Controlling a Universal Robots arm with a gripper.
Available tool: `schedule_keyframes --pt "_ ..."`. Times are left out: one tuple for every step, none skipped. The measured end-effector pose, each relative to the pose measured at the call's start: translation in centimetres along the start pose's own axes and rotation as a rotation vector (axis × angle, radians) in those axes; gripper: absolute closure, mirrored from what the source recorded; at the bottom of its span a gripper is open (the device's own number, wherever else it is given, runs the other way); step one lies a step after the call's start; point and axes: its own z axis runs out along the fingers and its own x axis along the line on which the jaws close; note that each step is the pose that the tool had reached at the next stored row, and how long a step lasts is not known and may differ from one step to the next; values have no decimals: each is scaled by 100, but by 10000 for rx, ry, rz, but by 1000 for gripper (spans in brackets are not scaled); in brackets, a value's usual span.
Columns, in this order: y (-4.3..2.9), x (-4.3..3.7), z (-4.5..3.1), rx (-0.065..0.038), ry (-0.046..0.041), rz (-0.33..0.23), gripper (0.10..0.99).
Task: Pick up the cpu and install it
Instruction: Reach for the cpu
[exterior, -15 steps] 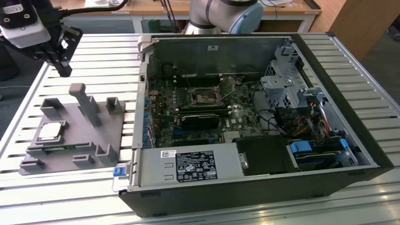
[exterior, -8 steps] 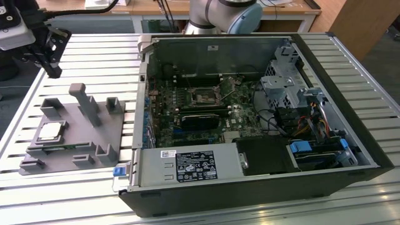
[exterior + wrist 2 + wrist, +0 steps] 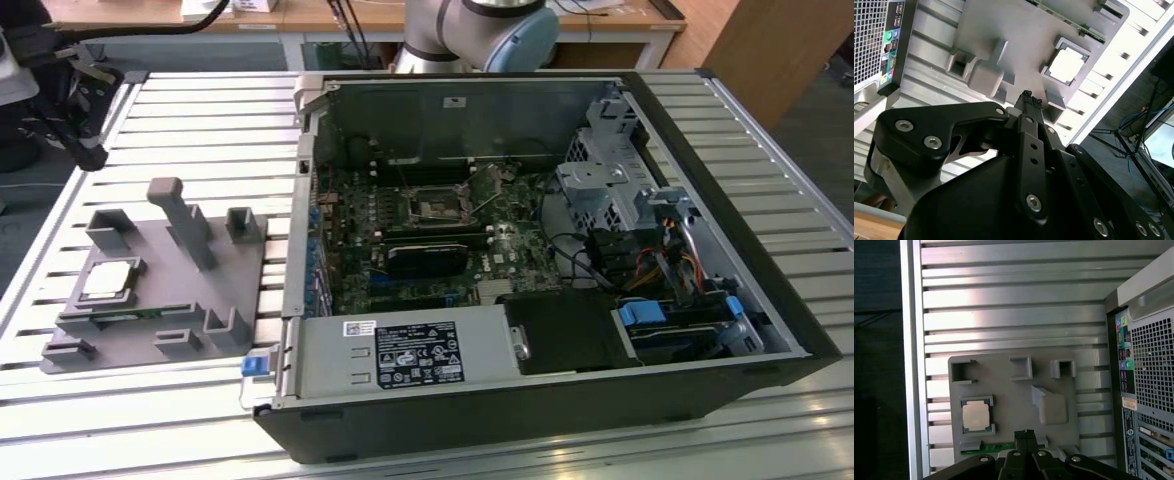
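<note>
The cpu (image 3: 107, 281), a flat silver square, lies in a recess of the grey holder tray (image 3: 140, 245) at the exterior view's left, beside the open computer case. Both wrist views show the cpu (image 3: 1066, 65) (image 3: 976, 416) from well above. My gripper (image 3: 1026, 95) (image 3: 1024, 432) is shut with nothing between its black fingers, high over the tray and apart from the chip. Its dark body hangs at the exterior view's upper left (image 3: 83, 120). The black motherboard socket (image 3: 438, 205) sits in the middle of the board inside the case.
A green memory stick (image 3: 134, 316) (image 3: 996, 446) lies in the tray beside the cpu. Grey posts (image 3: 187, 225) rise from the tray. The case walls (image 3: 310, 180), drive cage (image 3: 607, 190) and power supply (image 3: 400, 355) surround the board. Everything rests on a slatted metal table (image 3: 200, 130).
</note>
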Motion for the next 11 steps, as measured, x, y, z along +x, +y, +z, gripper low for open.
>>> schedule_keyframes --pt "-2 22 4 0 4 0 980" --pt "-4 42 7 1 9 0 980" --pt "-5 61 10 1 14 1 980" --pt "-6 79 14 2 20 1 980" --pt "-9 99 19 2 24 1 980" --pt "-10 118 23 3 28 1 980" --pt "-12 136 27 2 31 1 980" --pt "-13 156 30 3 35 1 980" --pt "-15 177 34 2 35 2 980" --pt "-16 198 37 3 37 2 980" --pt "-18 215 41 2 37 2 980"
